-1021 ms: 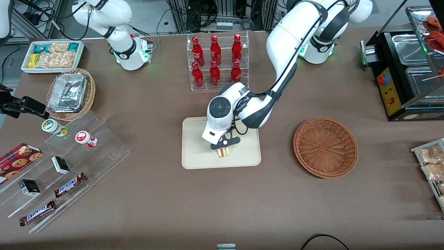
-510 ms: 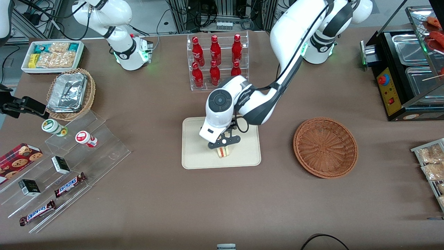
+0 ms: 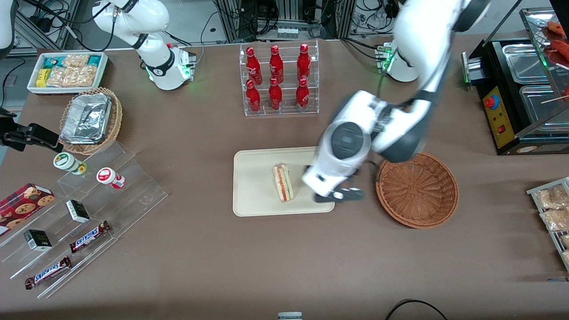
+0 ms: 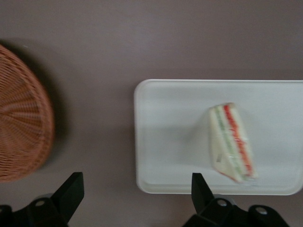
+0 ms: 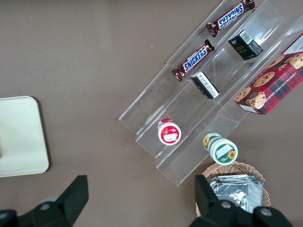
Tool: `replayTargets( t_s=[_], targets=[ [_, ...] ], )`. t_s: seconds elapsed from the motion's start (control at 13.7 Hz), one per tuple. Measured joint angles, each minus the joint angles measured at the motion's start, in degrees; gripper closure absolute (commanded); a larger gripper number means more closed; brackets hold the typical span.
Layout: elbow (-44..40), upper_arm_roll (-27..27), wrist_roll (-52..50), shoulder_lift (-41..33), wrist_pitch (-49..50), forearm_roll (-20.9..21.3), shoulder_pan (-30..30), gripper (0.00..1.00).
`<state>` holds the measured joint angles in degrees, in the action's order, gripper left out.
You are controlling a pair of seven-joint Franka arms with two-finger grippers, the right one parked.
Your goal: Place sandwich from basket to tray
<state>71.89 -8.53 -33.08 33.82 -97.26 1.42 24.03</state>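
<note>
Sandwich point(image 3: 283, 182) lies flat on tray point(image 3: 253, 200) mid-worktop, long axis toward front edge; gripper point(image 3: 338, 195) open, empty, above tray's basket-side point(image 3: 417, 189) rim

The word "SNICKERS" reads in blue letters on two brown chocolate bar wrappers point(image 3: 90, 236) point(image 3: 47, 272) lying on the clear acrylic stepped shelf point(image 3: 133, 195); the right wrist view shows the same lettering on both bars point(image 5: 193, 59) point(image 5: 230, 16). The red cookie box point(image 5: 277, 85) carries "CHOCOLATE CHIP" along its edge. Other labels are too small to read.
</note>
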Motion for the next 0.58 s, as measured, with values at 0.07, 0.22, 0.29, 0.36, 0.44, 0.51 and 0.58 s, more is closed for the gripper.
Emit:
replayTargets(
  t_s=[0.07,0.22,0.29,0.36,0.44,0.51,0.58],
  targets=[
    [2.9,0.0,3.8,-2.0,0.0,0.6,-2.6,0.00],
    [9.0,0.0,10.8,-6.4,-0.6,1.2,-7.2,0.00],
    [12.2,0.0,13.6,-8.9,-1.7,1.4,-9.0,0.00],
    [15.3,0.0,16.5,-11.4,-2.9,1.5,-10.6,0.00],
    [18.2,0.0,19.2,-14.2,-3.7,1.5,-12.2,0.00],
    [20.7,0.0,21.9,-16.8,-3.9,1.6,-13.9,0.00],
    [22.8,0.0,24.7,-19.3,-3.7,1.6,-15.7,0.00]
  ],
)
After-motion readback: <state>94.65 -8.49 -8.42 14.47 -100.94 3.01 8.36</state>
